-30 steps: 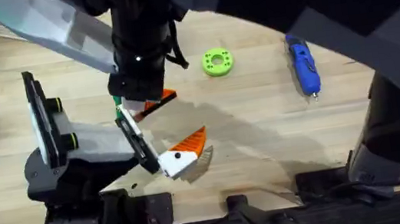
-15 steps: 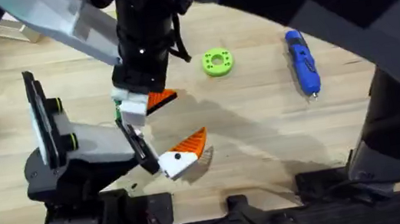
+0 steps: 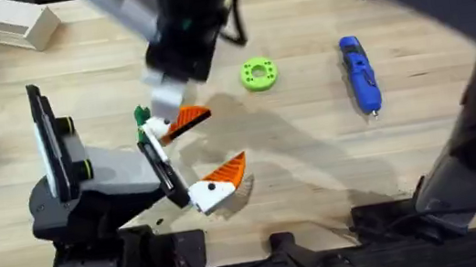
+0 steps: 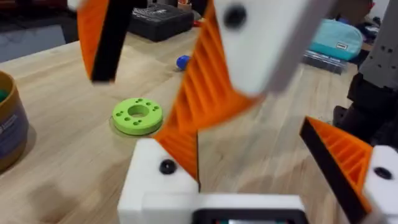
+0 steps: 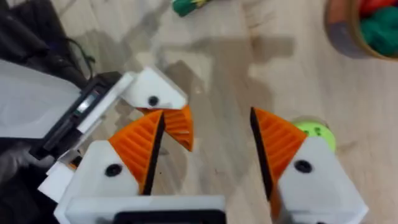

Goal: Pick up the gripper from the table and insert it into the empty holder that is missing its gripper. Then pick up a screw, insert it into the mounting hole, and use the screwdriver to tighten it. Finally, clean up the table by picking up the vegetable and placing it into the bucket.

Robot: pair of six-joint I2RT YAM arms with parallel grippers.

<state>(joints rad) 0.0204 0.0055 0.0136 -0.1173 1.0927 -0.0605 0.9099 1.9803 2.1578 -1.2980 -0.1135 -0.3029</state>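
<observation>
Right hand (image 5: 205, 155) is hovering over the left hand (image 3: 191, 158), fingers spread wide and holding nothing. Left hand is held open above the worktop (image 3: 316, 169), also empty. The gripper (image 3: 190, 119) is sitting in the holder (image 3: 159, 128) on the far finger, just below the right hand; the near finger is carrying its own orange pad. From the left wrist view the wedge looks seated against the white block with the mounting hole showing, but I can't tell if it's fully home. Risk: no screw is in yet, so any knock from the right arm could tip the wedge out or skew it off the hole. Screwdriver (image 3: 360, 71) is lying far right, well apart. Vegetable (image 5: 189, 5) is lying beside the left hand, bucket (image 4: 9, 121) on the far side of the table. Green disc (image 3: 259, 73) is sitting between hand and screwdriver.
</observation>
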